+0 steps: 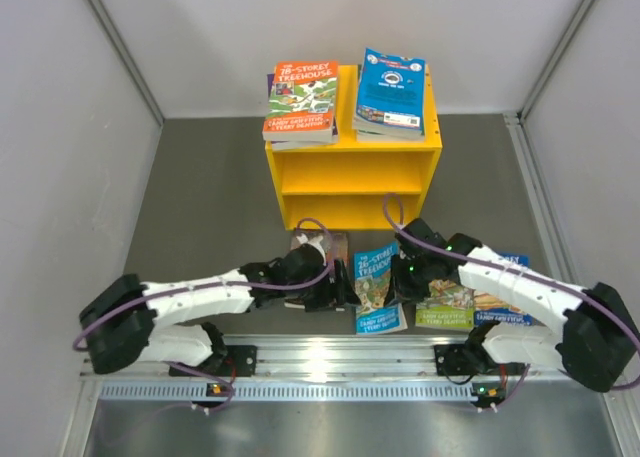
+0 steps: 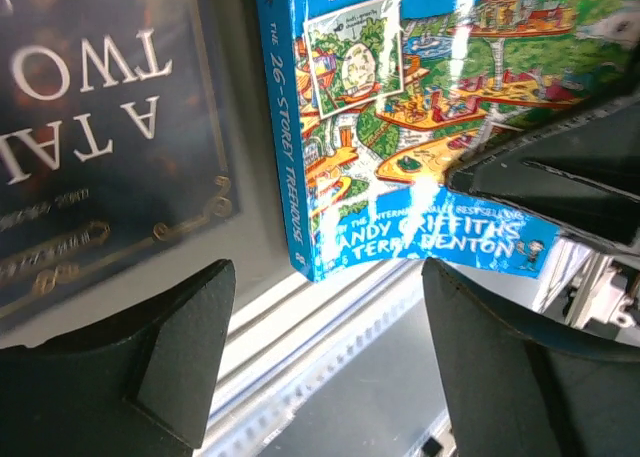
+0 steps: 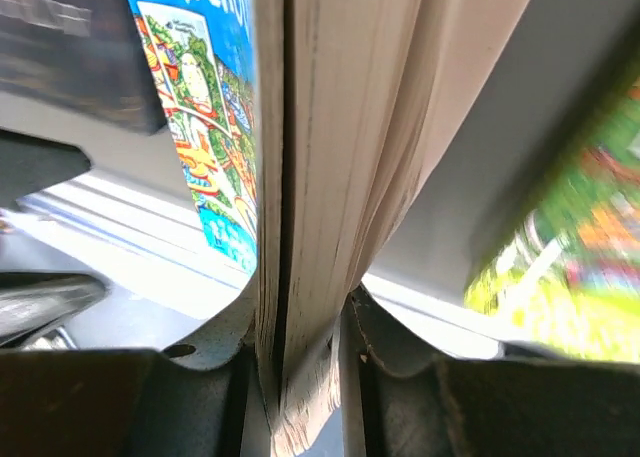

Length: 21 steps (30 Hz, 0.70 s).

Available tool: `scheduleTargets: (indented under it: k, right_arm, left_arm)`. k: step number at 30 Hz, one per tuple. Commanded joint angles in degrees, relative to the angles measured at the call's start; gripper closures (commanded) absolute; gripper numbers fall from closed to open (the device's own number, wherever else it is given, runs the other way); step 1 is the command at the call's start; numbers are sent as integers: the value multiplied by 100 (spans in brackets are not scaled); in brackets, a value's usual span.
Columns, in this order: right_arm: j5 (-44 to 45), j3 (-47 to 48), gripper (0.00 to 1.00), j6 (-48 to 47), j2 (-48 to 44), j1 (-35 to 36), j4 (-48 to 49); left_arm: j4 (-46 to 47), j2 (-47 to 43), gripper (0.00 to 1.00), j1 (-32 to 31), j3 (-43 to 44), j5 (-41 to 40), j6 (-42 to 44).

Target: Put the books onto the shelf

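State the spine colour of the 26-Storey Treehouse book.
Blue spine with white lettering, clearest in the left wrist view.

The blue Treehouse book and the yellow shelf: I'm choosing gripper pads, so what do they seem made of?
Blue Treehouse book: paperback with a glossy coated card cover, shown by white glare streaks; its matte paper pages fan and bend. Yellow shelf: smooth rigid panels, probably painted or laminated board, possibly plastic; no grain shows.

Lab robot cell, plain pale panel walls (image 1: 60, 127) on three sides, metal frame strips (image 1: 118, 47) in the far corners, dark grey table (image 1: 200, 197), aluminium rail (image 1: 340, 355) along the near edge with left arm (image 1: 190, 299) and right arm (image 1: 525, 287) bolted on
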Motion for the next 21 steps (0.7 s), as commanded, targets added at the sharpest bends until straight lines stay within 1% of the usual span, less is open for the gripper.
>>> scheduleTargets:
  k: [1, 3, 5, 8, 11, 15, 18, 20, 21]
  right_arm:
    - [302, 956, 100, 203, -674, 72, -928]
    - [249, 1475, 100, 291, -894, 63, -1062]
    - [117, 1922, 100, 423, -1017, 63, -1132]
    - [-68, 2450, 100, 634, -1053, 72, -1124]
    - [-270, 2793, 100, 836, -1044, 72, -940]
    - [-656, 2883, 100, 1047, -1026, 72, -396]
    - [-964, 2891, 100, 1100, -1000, 72, 61]
    - [-1157, 2874, 100, 1214, -1052, 72, 316]
    - [-1236, 2848, 100, 1276, -1079, 63, 674]
  left_arm:
    - [-1091, -1137, 18, 9, 536, -959, 286]
    - [-1365, -1716, 16, 18, 599, -1467, 277]
    - [-1662, -2183, 14, 70, 738, -1697, 277]
    - [-1936, -2518, 12, 167, 1037, -1839, 294]
    - [-2130, -2546, 10, 185, 1354, -1892, 443]
    - [-2104, -2449, 10, 185, 1513, -1874, 576]
    - [-1744, -2475, 11, 185, 1487, -1725, 541]
    - [-1464, -2519, 13, 185, 1451, -1603, 479]
    - [-1419, -2563, 14, 185, 1460, -1576, 462]
